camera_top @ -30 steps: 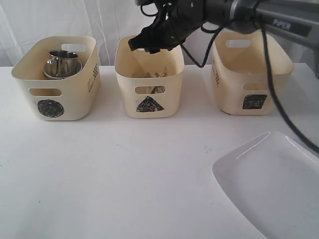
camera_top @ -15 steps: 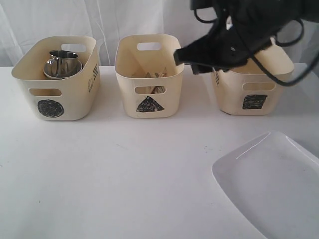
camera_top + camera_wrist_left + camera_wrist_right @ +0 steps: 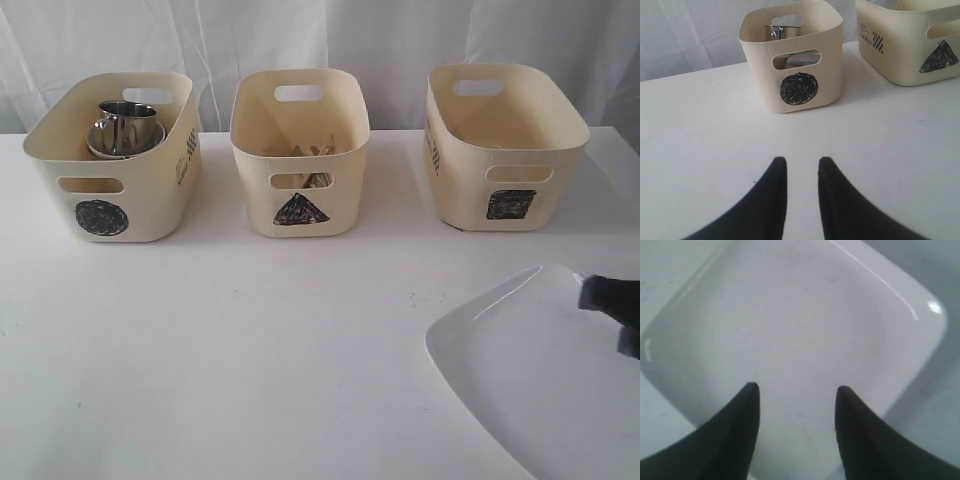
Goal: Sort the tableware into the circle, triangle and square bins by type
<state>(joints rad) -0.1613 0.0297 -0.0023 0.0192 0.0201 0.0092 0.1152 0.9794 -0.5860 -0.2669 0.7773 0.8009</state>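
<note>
While the large white plate (image 3: 520,390) lay flat on the table (image 3: 250,350) at the near right, well apart from the bins, the right gripper (image 3: 797,387) hung over the plate's basin with its fingers about half open and nothing between them. In the exterior view only a blurred dark tip of this gripper showed at the right edge, so its height above the plate could not be judged from there.

The left gripper (image 3: 802,160) sat low over bare table facing the circle bin (image 3: 140,200), with its fingers parted by a narrow gap and holding nothing.

The circle bin held steel mugs (image 3: 125,122). The triangle bin (image 3: 255,200) held cutlery (image 3: 300,152), though the single pieces could not be told apart. The square bin (image 3: 460,190) showed no contents from this angle.

The step in hand was judged to be the right arm's move back from the bins, over the empty plate, which stays where it is. Recommended procedure:

1. Shift the right gripper from the basin to the raised rim, since the flat centre offers no grip.
2. Work one finger under the rim's lip and set the other on top, then close firmly. Glazed ware is likely slippery.
3. Lift slowly and watch for the plate swinging from a one-edge hold.
4. Tilt the plate on edge before lowering it. It looked too broad to enter the bin flat.
</note>
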